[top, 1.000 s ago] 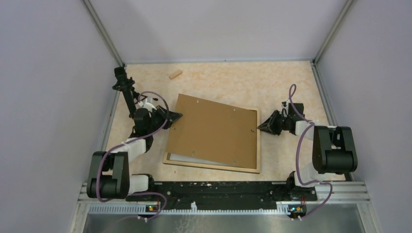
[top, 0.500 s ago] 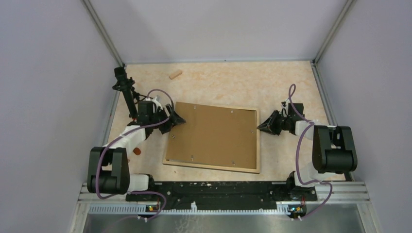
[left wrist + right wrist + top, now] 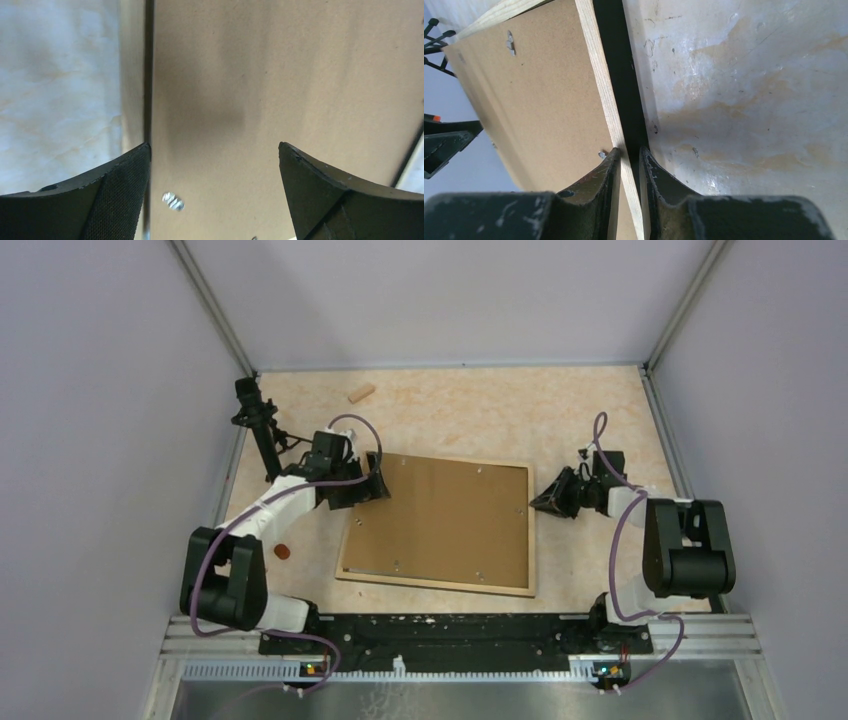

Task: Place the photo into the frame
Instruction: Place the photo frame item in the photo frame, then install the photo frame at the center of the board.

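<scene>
The frame (image 3: pixel 531 540), pale wood rails up, lies flat in the middle of the table. A brown backing board (image 3: pixel 445 520) covers it, and the photo is hidden. My left gripper (image 3: pixel 378 486) hovers open over the board's far left corner, holding nothing. In the left wrist view its wide-apart fingers (image 3: pixel 125 190) straddle the bare board (image 3: pixel 280 75) next to the frame's left rail (image 3: pixel 132 60). My right gripper (image 3: pixel 542 502) is shut on the frame's right rail. The right wrist view shows the rail (image 3: pixel 596 65) pinched between the fingertips of the right gripper (image 3: pixel 629 150), with the board (image 3: pixel 534 100) to its left.
A small wooden cylinder (image 3: pixel 361 393) lies near the back wall. A black stand (image 3: pixel 255 420) rises at the far left edge. A small reddish-brown piece (image 3: pixel 283 552) sits on the table left of the frame. Enclosure walls bound three sides.
The backing board, held skewed and raised by the left gripper, now lies lower, its left end still up on the frame. The left gripper has opened over the board's corner. The right arm is unchanged.
</scene>
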Motion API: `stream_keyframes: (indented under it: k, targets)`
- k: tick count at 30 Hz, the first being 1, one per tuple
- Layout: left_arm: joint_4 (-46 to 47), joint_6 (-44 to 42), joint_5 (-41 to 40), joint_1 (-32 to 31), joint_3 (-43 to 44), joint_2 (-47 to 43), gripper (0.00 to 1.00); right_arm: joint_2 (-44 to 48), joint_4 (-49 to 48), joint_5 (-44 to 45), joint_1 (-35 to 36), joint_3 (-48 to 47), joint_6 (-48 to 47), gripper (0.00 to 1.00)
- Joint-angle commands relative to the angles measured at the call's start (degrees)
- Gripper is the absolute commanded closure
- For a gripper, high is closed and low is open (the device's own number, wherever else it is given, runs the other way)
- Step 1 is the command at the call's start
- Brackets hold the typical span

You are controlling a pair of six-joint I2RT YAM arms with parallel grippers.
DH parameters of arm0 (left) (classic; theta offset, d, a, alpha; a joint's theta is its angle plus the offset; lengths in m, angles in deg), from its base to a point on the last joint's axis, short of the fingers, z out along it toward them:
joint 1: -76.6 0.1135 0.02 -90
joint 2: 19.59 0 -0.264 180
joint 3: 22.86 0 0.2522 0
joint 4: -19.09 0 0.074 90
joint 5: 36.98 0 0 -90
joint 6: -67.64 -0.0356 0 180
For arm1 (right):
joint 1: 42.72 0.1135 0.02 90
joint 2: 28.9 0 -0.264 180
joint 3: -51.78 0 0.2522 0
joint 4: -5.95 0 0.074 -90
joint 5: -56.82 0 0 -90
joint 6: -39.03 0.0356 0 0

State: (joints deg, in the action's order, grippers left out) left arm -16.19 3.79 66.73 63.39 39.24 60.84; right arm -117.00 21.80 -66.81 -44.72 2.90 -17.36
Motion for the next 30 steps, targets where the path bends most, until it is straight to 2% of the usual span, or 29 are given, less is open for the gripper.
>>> stream_keyframes:
  k: [1, 7, 10, 14, 15, 18, 21, 23, 27, 30]
  targets:
    - [-8.7, -5.1, -9.0, -0.5, 5.1, -1.5, 0.02, 2.2, 3.9, 2.2, 0.3, -2.4, -2.7, 0.81]
    - [-13.8, -7.7, -9.1, -0.6, 8.9, -2.5, 0.02, 4.1, 5.9, 2.3, 0.3, -3.5, -3.1, 0.81]
    - [-11.1, -8.3, -12.1, -0.5, 7.1, -5.6, 0.02, 4.8, 7.7, 4.5, 0.3, -3.6, -4.5, 0.81]
    - [-7.5, -7.3, -9.6, -0.5, 6.3, -5.6, 0.02, 6.6, 9.8, 5.9, 0.4, -4.1, -6.1, 0.79]
    - [-7.5, -7.1, -8.9, -0.5, 6.5, -4.7, 0.01, 7.4, 11.0, 7.1, 0.6, -4.4, -6.8, 0.77]
    - [-8.6, -7.6, -6.4, -0.5, 7.0, -1.9, 0.04, 10.1, 13.8, 13.0, 2.4, -5.6, -10.1, 0.56]
    - [-8.1, -9.4, 1.2, -0.5, 7.1, -0.7, 0.04, 11.3, 17.6, 19.6, 6.6, -7.7, -12.4, 0.4]
    - [-4.5, -9.3, 8.2, -0.6, 5.7, -0.7, 0.06, 11.4, 18.6, 22.0, 10.0, -8.7, -12.6, 0.35]
    - [4.8, -1.3, 21.6, -2.2, 1.8, 0.8, 0.08, 9.5, 22.3, 26.3, 15.8, -11.2, -11.8, 0.33]
    - [11.7, 4.0, 23.1, -3.9, -1.5, 2.2, 0.08, 7.4, 24.0, 32.8, 20.3, -13.1, -11.3, 0.33]
